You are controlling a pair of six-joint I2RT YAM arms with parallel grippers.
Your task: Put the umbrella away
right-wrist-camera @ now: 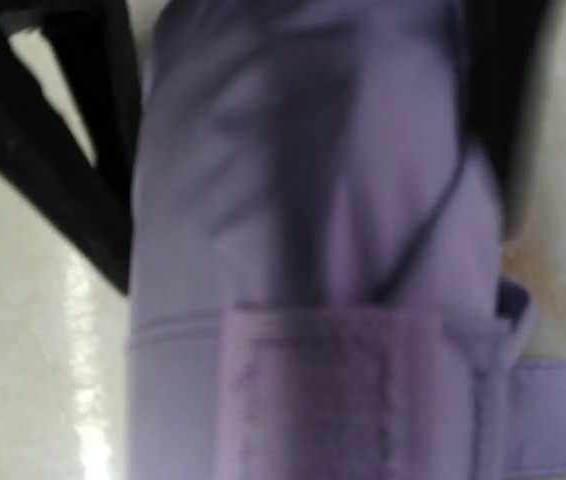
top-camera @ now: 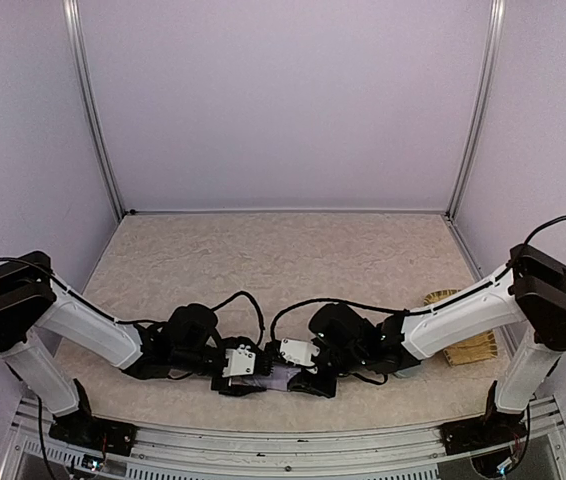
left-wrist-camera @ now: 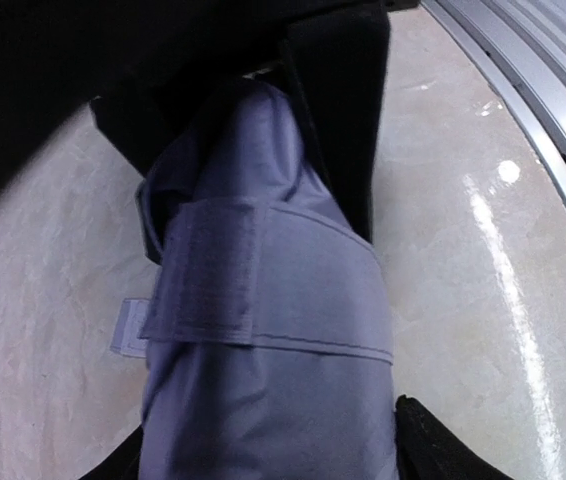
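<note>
Bare tabletop (top-camera: 283, 250) ahead (woven basket (top-camera: 471, 346) right)

Your umbrella (left-wrist-camera: 263, 380) is thin woven cloth, smooth, with a faint sheen and soft creases. Its strap (left-wrist-camera: 313, 290) is the same cloth with stitched edges, and the hook-and-loop patch (left-wrist-camera: 208, 270) on it looks fuzzy and matt. The table (left-wrist-camera: 463, 250) you work on has a pale marbled top, glossy enough to throw back the lights. The rail (left-wrist-camera: 553, 80) at its edge is ribbed bare metal. The arm shells (top-camera: 88, 325) are smooth white plastic. The wicker piece (top-camera: 468, 345) is rough and woven.
</note>
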